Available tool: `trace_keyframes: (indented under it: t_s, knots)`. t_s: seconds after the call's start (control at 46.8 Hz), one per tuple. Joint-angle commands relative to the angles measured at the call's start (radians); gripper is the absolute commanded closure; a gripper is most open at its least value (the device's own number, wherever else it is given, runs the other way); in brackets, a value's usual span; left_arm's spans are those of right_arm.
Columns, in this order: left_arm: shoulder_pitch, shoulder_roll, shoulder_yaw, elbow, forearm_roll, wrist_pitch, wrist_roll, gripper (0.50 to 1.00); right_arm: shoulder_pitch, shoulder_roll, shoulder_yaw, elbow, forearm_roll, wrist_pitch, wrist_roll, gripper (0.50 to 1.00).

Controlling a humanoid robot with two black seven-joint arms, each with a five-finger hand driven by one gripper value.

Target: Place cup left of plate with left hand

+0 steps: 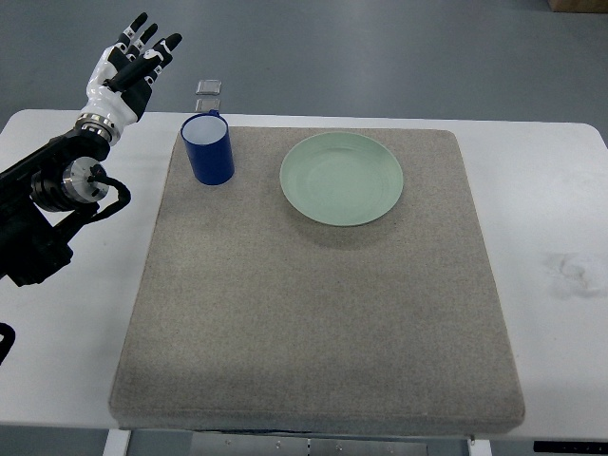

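Left hand (133, 59) is up off the table, white palm shell, black segmented fingers (142, 33) spread wide, holding nothing. Blue cup (208, 147) stands upright to the hand's right and nearer the robot, apart from it: glossy cylinder, handle at the far side. It sits on the far-left corner of the grey felt-like mat (313, 313), rounded corners, coarse weave. Pale green round plate (342, 178), smooth, shallow rim, lies further right of the cup, not touching. White tabletop (551, 190) is smooth, with a faint scuff on the right.
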Motion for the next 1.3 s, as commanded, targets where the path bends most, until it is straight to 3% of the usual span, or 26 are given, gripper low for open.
trace_keyframes:
  t_s: [0.0,0.363,0.748,1.282]
  knots:
    - [-0.005,-0.007,-0.001,0.015,-0.024,0.001,0.005,0.557,0.000,0.000,0.000,0.000,0.000,0.000,-0.001,0.568]
    - [-0.074,-0.062,-0.001,0.178,-0.087,0.069,0.020,0.553,0.000,0.000,0.000,0.000,0.000,0.000,-0.001,0.568]
    - [-0.083,-0.076,0.001,0.179,-0.102,0.053,0.017,0.506,0.000,0.000,0.000,0.000,0.000,0.000,0.000,0.568]
    - [-0.106,-0.076,0.002,0.198,-0.096,0.024,0.017,0.504,0.000,0.000,0.000,0.000,0.000,0.000,0.000,0.568]
